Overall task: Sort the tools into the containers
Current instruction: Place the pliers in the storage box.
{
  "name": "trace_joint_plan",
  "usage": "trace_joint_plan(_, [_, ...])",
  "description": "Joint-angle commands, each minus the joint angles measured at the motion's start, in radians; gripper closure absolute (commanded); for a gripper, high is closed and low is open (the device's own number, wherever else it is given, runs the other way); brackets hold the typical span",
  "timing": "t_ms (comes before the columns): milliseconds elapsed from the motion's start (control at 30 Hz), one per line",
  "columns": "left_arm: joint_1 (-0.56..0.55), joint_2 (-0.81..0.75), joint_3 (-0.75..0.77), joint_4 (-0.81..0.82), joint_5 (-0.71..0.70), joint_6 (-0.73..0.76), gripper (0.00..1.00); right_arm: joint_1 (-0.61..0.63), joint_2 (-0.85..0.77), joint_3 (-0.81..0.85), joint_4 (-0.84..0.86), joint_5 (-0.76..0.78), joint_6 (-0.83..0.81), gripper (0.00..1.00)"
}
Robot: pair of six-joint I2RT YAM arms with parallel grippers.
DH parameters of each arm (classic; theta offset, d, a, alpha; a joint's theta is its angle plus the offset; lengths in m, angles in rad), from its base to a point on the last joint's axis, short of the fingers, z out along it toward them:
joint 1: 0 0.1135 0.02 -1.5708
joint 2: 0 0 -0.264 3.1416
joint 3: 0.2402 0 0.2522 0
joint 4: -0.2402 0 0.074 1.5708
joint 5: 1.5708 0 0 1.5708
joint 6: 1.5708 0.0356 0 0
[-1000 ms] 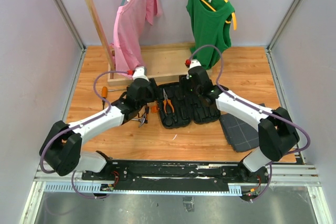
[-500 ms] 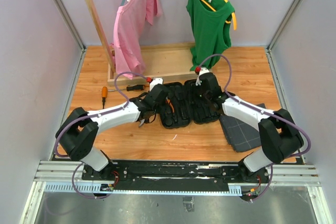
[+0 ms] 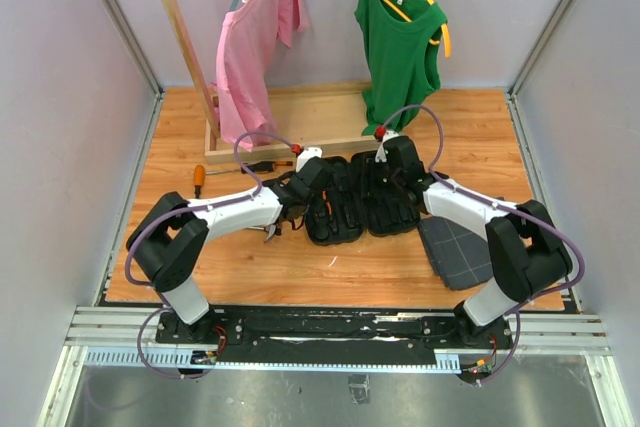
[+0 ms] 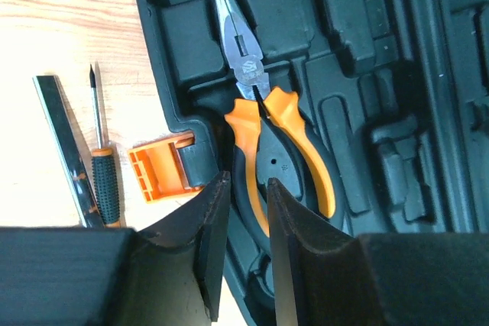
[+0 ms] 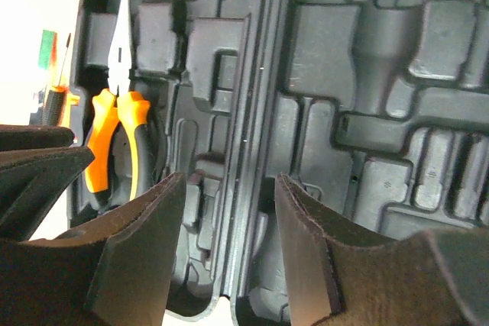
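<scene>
The black tool case (image 3: 340, 230) lies open on the wooden surface (image 3: 330, 277), about in the middle between the two arms, its two halves side by side and the hinge running from near to far. In the left half the orange-handled pliers (image 4: 252, 78) lie in a moulded slot, the thin nose pointing far and the handles pointing near. The left gripper (image 4: 246, 182) is low over the near end of these handles. Its jaws stand close together with only a narrow gap, and the left handle of the pliers runs into this gap. Whether the fingers (image 4: 214, 242) press on the handle I cannot tell, because they cover that part. The right gripper (image 5: 229, 181) hovers over the hinge of the case with its jaws wide apart and holds nothing; between them only the black plastic of the case shows. The orange latch (image 4: 160, 173) sticks out from the left wall of the case. Just left of it, on the surface, lies a small screwdriver (image 4: 105, 181) with a black and orange handle, its tip pointing far. Close beside it lies a shiny flat metal bar (image 4: 65, 143); which tool it belongs to I cannot tell. Farther left, well apart from the case, lies an orange-handled screwdriver (image 3: 198, 179), and a dark screwdriver (image 3: 262, 165) lies on the far side of the left arm. A dark grey tray (image 3: 455, 252) lies right of the case, beside the right arm.
</scene>
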Motion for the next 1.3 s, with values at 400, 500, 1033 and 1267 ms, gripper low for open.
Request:
trace_joint_plan(400, [-0.008,0.102,0.051,-0.053,-0.123,0.046,0.78,-0.036,0.023,0.034,-0.033,-0.040,0.016,0.52])
trace_joint_plan(500, [-0.007,0.109,0.048,-0.061,-0.144,0.052,0.79,-0.036,0.032,0.036,-0.034,-0.046,0.016,0.52])
trace_joint_plan(1033, [-0.006,-0.042,0.006,0.069,-0.048,0.142,0.78,-0.036,0.024,0.038,-0.030,-0.094,0.001,0.51])
trace_joint_plan(1267, [0.020,-0.217,-0.045,0.129,-0.033,0.158,0.66,0.001,0.010,0.046,-0.008,-0.132,0.001,0.50])
